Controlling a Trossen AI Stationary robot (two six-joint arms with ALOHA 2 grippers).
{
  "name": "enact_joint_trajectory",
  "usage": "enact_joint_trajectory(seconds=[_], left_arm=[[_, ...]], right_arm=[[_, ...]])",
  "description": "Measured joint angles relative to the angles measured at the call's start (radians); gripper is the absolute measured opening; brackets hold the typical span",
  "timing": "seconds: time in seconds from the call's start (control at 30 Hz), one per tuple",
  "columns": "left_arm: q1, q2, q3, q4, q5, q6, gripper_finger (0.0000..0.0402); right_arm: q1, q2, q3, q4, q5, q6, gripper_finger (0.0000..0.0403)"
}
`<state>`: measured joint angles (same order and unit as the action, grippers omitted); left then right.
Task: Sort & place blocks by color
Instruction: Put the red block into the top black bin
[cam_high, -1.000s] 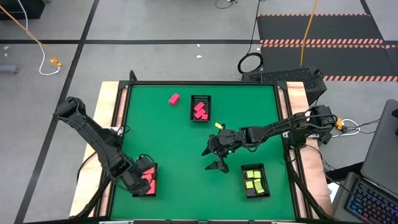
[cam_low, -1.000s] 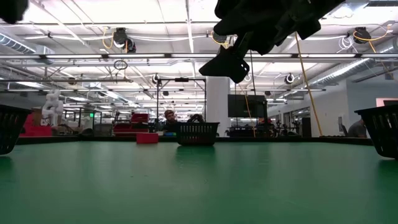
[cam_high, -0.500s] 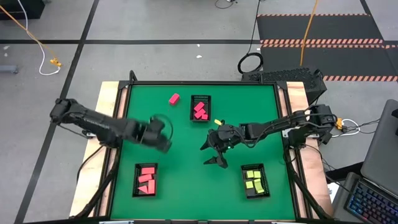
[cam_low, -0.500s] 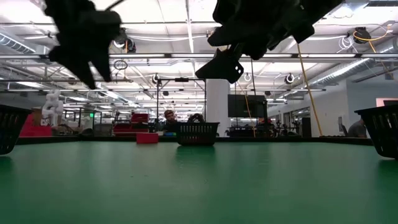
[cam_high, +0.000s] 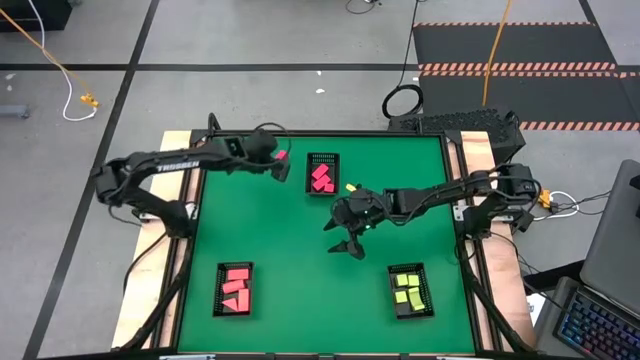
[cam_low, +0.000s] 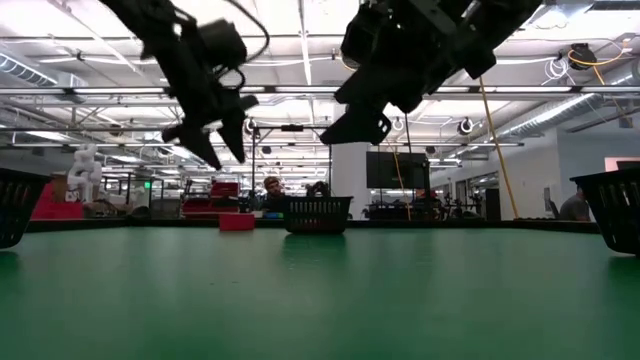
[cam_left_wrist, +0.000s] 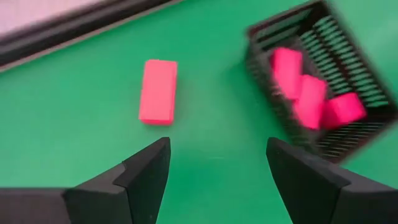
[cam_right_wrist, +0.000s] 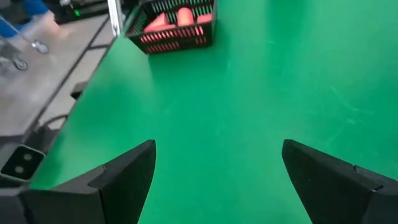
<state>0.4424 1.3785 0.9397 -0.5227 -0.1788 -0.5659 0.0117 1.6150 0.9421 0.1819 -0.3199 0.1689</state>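
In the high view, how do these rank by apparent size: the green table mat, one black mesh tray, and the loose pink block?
1. Green table mat, largest.
2. Black mesh tray holding pink blocks.
3. Loose pink block, smallest, partly hidden under the left gripper.

Overhead, table-level and two wrist cameras share the green table (cam_high: 300, 230).

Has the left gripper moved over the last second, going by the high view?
Yes. The left gripper, open, went from over the black mesh tray of coral-red blocks at the near left to the loose magenta-pink block at the far edge.
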Motion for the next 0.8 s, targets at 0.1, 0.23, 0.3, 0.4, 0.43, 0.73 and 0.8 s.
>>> enact_joint_trajectory(seconds=[0.1, 0.23, 0.3, 0.4, 0.43, 0.73, 0.8], left_arm=[[0.07, 0.06, -0.001, 0.068, 0.052, 0.06, 0.0269], [0.103, 0.147, -0.001, 0.139, 0.073, 0.134, 0.0269], [0.108, 0.188, -0.001, 0.153, 0.062, 0.155, 0.0269], [0.132, 0.242, -0.001, 0.169, 0.019, 0.173, 0.0269], [0.143, 0.255, -0.001, 0.168, 0.01, 0.181, 0.0269], [0.174, 0.307, 0.0, 0.25, -0.009, 0.253, 0.0269], [0.17, 0.306, 0.001, 0.277, -0.009, 0.267, 0.0269]], right_arm=[[-0.013, 0.0, 0.0, -0.023, 0.0, -0.027, 0.0341], [-0.031, 0.0, 0.0, -0.038, 0.001, -0.05, 0.0341], [-0.037, 0.0, 0.0, -0.038, 0.001, -0.051, 0.0341], [-0.04, 0.0, 0.0, -0.042, 0.0, -0.059, 0.0341], [-0.04, 0.0, 0.0, -0.042, 0.0, -0.062, 0.0341], [-0.039, 0.0, 0.0, -0.045, 0.0, -0.069, 0.0341], [-0.039, 0.0, 0.0, -0.045, 0.0, -0.07, 0.0341]])
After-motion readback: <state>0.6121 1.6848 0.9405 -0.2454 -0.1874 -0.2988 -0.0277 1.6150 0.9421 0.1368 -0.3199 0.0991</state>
